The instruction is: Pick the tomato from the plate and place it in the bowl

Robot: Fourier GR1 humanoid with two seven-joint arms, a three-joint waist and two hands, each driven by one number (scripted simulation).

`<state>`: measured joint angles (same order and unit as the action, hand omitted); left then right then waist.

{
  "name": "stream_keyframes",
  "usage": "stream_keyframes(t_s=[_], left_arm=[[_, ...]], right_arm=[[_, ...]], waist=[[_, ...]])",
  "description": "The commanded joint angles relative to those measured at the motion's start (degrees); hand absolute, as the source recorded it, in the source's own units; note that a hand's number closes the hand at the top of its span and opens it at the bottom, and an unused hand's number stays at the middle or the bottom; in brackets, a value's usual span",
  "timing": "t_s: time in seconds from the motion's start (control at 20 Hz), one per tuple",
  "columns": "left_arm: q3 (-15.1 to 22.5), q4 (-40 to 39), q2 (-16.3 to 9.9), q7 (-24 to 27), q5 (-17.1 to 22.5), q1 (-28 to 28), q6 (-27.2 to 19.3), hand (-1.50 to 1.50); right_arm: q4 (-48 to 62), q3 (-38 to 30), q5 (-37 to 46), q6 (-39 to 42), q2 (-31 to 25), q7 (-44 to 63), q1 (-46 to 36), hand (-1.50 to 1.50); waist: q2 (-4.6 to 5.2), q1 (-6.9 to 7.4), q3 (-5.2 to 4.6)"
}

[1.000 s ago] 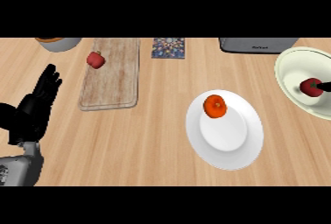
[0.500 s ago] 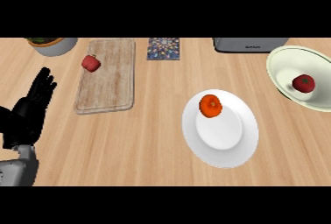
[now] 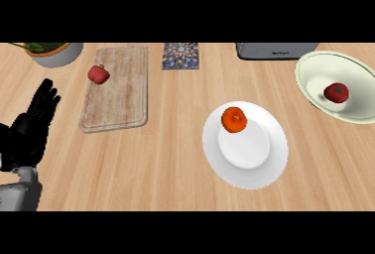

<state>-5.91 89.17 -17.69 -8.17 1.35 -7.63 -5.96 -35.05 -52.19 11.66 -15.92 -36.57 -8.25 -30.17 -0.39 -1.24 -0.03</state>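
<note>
With the tomato (image 3: 337,93) already in the bowl (image 3: 319,67) at right of frame, avoid nudging the rim or the orange fruit (image 3: 234,119) on the plate (image 3: 249,158), leaving the left robot hand (image 3: 29,126) open, resting at left edge.

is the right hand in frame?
No, only the left hand shows, resting open at the left edge; nothing reaches near the plate or bowl.

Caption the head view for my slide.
Tomato in the bowl, orange fruit on plate, left hand resting open.
</note>
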Motion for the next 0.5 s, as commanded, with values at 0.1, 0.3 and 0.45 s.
stream_keyframes(t_s=[0.1, 0.3, 0.45], left_arm=[[0.21, 0.72, 0.78, 0.44, -0.64, 2.21, 0.04, 0.00], [-0.99, -1.89, 0.29, 0.81, -0.44, -1.78, 0.78, 0.00], [-3.03, -1.33, -1.17, 2.40, 0.91, 0.35, 3.36, 0.00]], right_arm=[[-12.81, -4.15, -9.42, 12.57, 3.98, -0.09, 13.58, -1.50], [-26.58, -4.33, -13.67, 14.16, 8.38, 3.19, 19.43, -1.50], [-35.71, -3.54, -16.54, 14.94, 11.94, 7.07, 22.85, -1.50]], waist=[[-0.33, -0.94, -0.11], [0.08, -0.05, -0.07], [0.18, 0.53, -0.05]])
